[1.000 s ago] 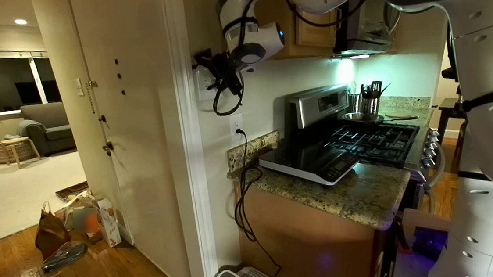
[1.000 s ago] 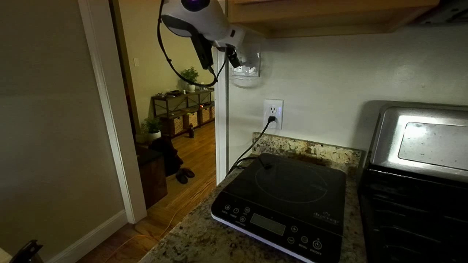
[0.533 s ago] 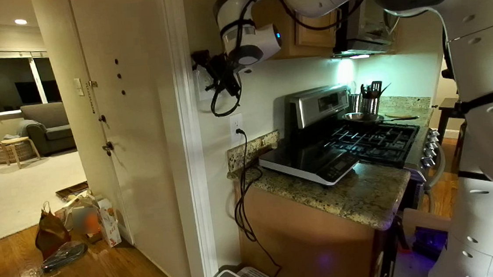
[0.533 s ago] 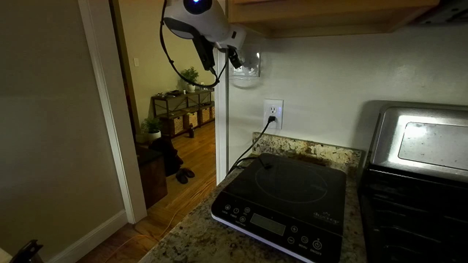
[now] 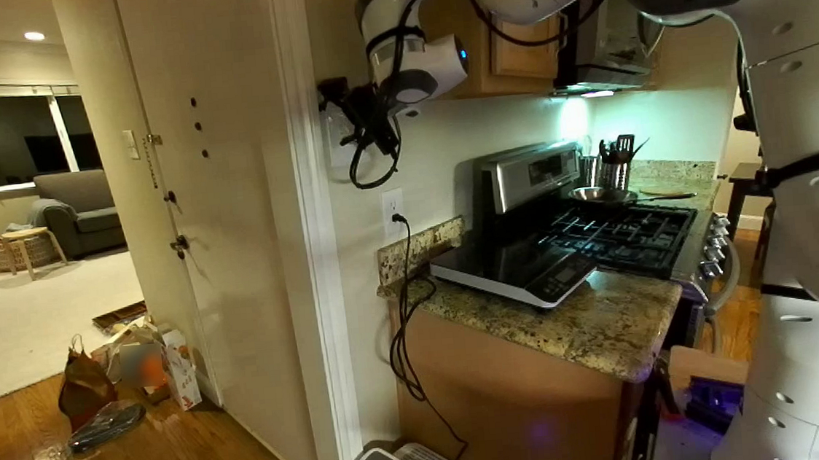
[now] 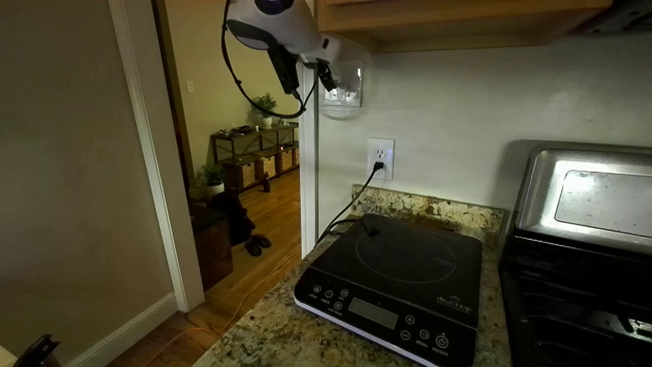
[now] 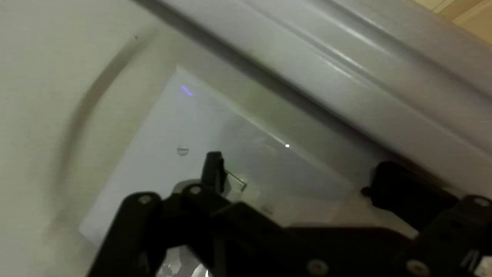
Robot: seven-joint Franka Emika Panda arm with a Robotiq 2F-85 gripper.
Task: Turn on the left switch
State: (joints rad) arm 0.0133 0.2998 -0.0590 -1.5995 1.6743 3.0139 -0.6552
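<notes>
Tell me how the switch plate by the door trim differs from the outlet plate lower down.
The switch plate looks broader than the outlet plate.
The switch plate sits higher, beside the door trim; the outlet plate is lower, just above the stone backsplash.
In the wrist view, black fingers partly hide the switch plate; the outlet plate has a black plug in its lower half.
Both are pale plates on the same wall.

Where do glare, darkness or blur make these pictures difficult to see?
Wrist view: the fingers look dark and soft-edged; a white glint and a violet streak mark the wall plate. In an exterior view, greenish light washes out part of the wall. In an exterior view, white glare covers part of the stove's metal panel.
</notes>
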